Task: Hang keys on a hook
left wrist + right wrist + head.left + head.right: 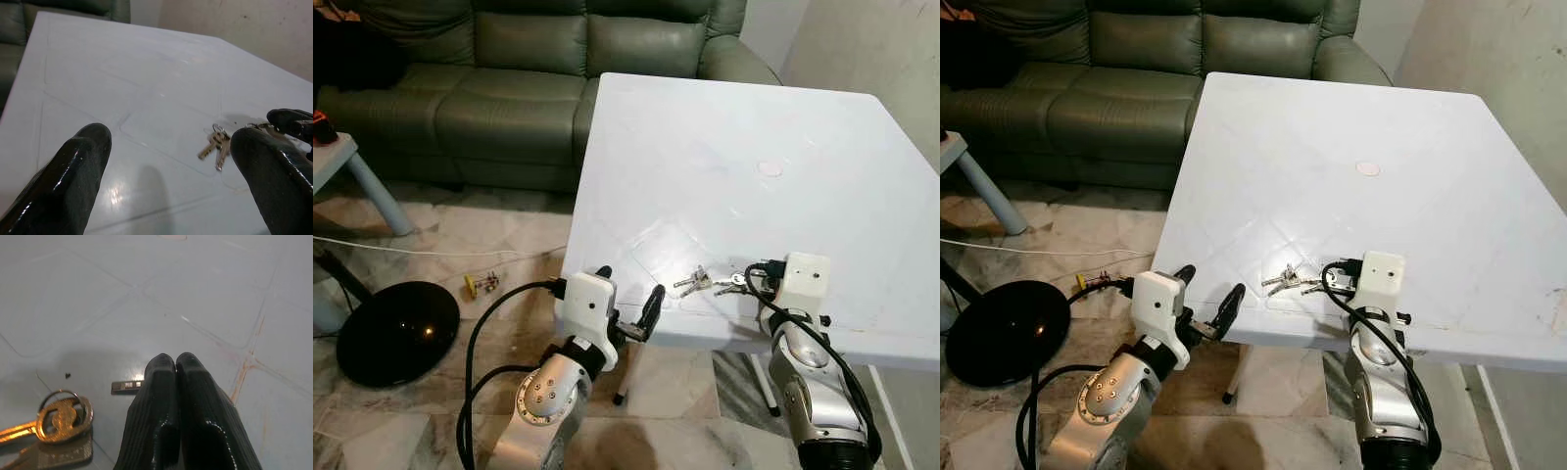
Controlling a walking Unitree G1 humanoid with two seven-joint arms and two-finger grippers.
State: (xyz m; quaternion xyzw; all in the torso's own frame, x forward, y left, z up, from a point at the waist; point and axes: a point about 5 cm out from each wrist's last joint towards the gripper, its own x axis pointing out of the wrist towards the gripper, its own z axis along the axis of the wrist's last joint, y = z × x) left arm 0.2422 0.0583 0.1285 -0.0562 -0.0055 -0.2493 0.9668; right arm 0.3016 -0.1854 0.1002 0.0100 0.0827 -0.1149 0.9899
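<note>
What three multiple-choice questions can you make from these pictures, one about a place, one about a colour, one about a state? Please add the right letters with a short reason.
1. Where do the keys lie?
A. on the sofa
B. on the white table, near its front edge
C. on the floor

2. What colour is the sofa?
A. green
B. red
C. white

3. How are the fingers of the right gripper?
A. wide apart
B. closed around the keys
C. pressed together, with the keys beside them

Answers: 1 B, the keys rest on the tabletop between both arms. 2 A, its leather is grey-green. 3 C, the right wrist view shows the fingers touching, the keys apart.
</note>
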